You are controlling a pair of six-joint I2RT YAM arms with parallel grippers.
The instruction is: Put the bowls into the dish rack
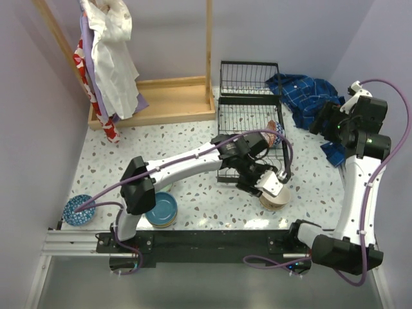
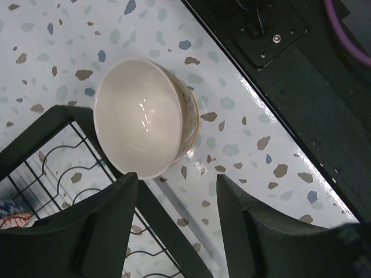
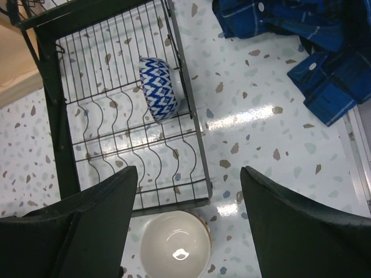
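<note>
A beige bowl [image 1: 279,199] stands upright on the table just outside the near right corner of the black wire dish rack [image 1: 226,145]. My left gripper [image 1: 269,188] hovers over it, open and empty. In the left wrist view the bowl [image 2: 142,116] lies just beyond my open left gripper [image 2: 177,185], beside the rack corner [image 2: 35,145]. A blue zigzag patterned bowl [image 3: 159,87] stands on edge in the rack [image 3: 58,116]. My right gripper [image 3: 188,179] is open and empty, high above the table to the right of the rack. A teal bowl [image 1: 161,209] and a dark blue speckled bowl [image 1: 80,210] sit near left.
A crumpled blue checked cloth [image 1: 302,93] lies right of the rack. The rack's hinged end panel [image 1: 250,77] stands at the back. A wooden-framed clothes stand [image 1: 154,100] with hanging garments is at back left. The black arm base rail [image 1: 212,241] runs along the near edge.
</note>
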